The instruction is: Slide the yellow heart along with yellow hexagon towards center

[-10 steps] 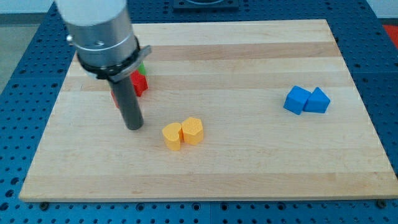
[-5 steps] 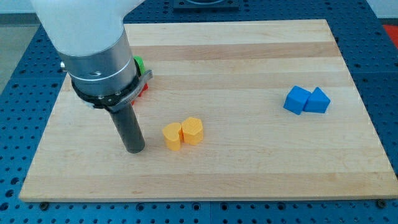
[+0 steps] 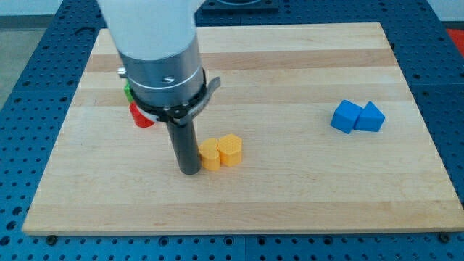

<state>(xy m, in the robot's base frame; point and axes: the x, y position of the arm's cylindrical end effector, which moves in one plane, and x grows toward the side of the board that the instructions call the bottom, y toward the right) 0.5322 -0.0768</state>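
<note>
1. My tip (image 3: 191, 171) has no grasp to give: it is a bare rod resting on the wooden board (image 3: 290, 196), pressed against the left side of the yellow heart (image 3: 209, 155).
2. The yellow heart touches the yellow hexagon (image 3: 230, 149) on its right; the pair sits a little left of the board's middle, toward the near edge.
3. Both look like small, light, stiff blocks that should slide easily on the smooth wood. I judge they may fan apart or spin if pushed off-centre, so the contact is best kept on the heart's left face, in line with the hexagon.
4. A red block (image 3: 141, 116) and a green block (image 3: 127, 92), partly hidden by the arm, lie far left; two touching blue blocks (image 3: 357, 117) lie well apart to the right.
5. No containers are in sight.
</note>
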